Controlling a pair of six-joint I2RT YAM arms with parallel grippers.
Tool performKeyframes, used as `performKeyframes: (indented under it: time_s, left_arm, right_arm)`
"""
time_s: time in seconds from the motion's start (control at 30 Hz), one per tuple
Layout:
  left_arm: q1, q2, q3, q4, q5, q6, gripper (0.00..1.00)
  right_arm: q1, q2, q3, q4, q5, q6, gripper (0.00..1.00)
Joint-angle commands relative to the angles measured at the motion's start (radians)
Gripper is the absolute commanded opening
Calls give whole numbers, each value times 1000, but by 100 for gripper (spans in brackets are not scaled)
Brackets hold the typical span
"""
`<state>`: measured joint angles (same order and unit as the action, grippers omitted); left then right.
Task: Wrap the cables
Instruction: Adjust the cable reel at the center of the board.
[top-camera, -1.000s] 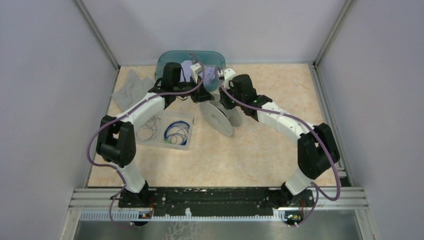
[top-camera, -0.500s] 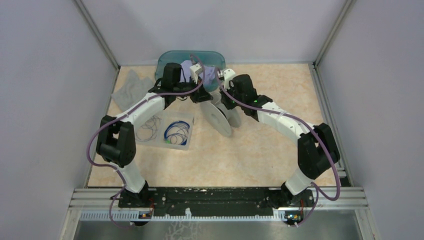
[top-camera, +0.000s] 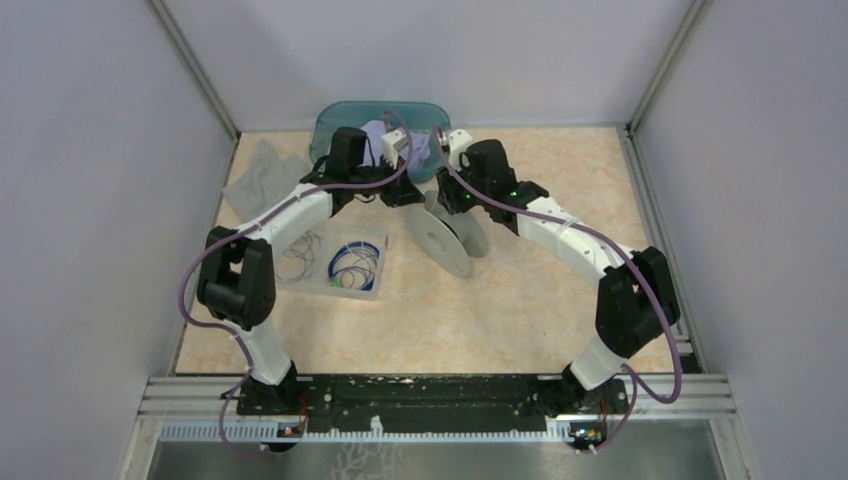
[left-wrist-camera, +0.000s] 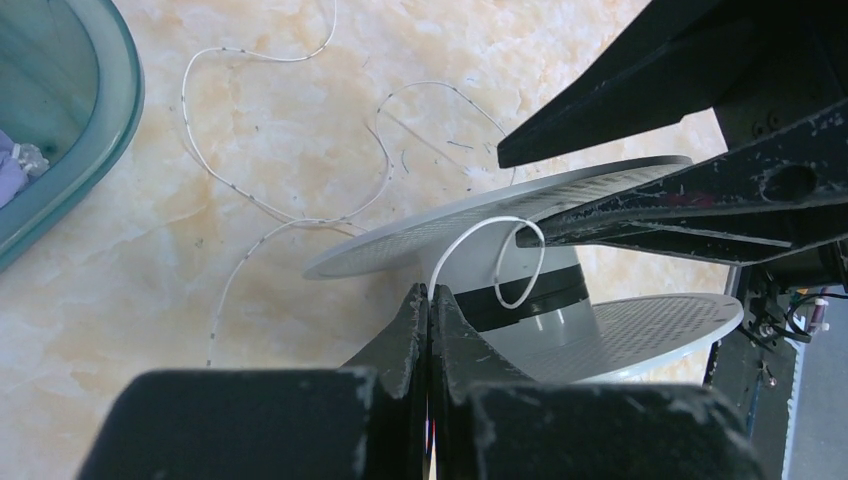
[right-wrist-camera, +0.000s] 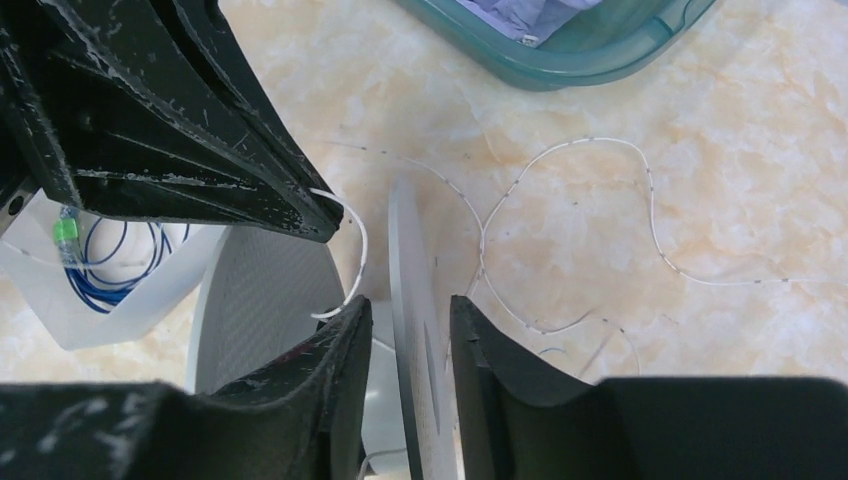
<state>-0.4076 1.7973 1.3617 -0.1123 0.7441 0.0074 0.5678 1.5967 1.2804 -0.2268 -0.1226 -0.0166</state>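
Note:
A white spool (top-camera: 440, 240) stands tilted on edge at mid table. My right gripper (top-camera: 447, 198) straddles one flange (right-wrist-camera: 412, 300) without gripping it, jaws (right-wrist-camera: 410, 305) opening on either side. My left gripper (top-camera: 416, 193) is shut (left-wrist-camera: 429, 292) on a thin white cable (left-wrist-camera: 521, 262), which loops against the spool's hub (left-wrist-camera: 530, 295). The rest of that cable trails in loose curves over the table (left-wrist-camera: 285, 215) and also shows in the right wrist view (right-wrist-camera: 600, 142). Blue cables (top-camera: 352, 265) lie coiled in a white tray (top-camera: 378, 285), with whitish loops (top-camera: 296, 256) beside it.
A teal tub (top-camera: 335, 118) holding purple cloth stands at the back wall, just behind both grippers. A grey cloth (top-camera: 262, 175) lies at the back left. The enclosure's walls stand on the left, right and back.
My right wrist has barely moved, and the spool stands almost as before. My left gripper stays shut on the white cable by the hub.

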Motion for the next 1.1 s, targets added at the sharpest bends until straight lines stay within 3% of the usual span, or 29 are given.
performKeyframes:
  time_s: [0.0,0.27,0.43,0.5,0.8,1.0,1.07]
  left_arm:
    - [-2,9,29,0,-3,2,1]
    - [-3,13,30,1,-7,7,0]
    - [-7,18,29,-2,-22,20,1]
    - [-5,16,25,0,-28,25,1]
    - [-5,-8,45,-29,-59,94,1]
    - [7,-34,62,-28,-48,109,1]
    - [21,-38,93,-33,-65,85,1]
  right_arm:
    - [-10,-17,47,2,-42,5,39]
    - [-9,6,25,23,-103,48,44]
    - [-9,6,25,6,-47,35,15]
    - [-10,2,26,-8,-20,14,11]
    - [-11,-61,23,-143,54,-142,26]
    - [-15,-93,-12,-94,47,-144,0]
    - [-19,-82,9,-80,51,-131,0]
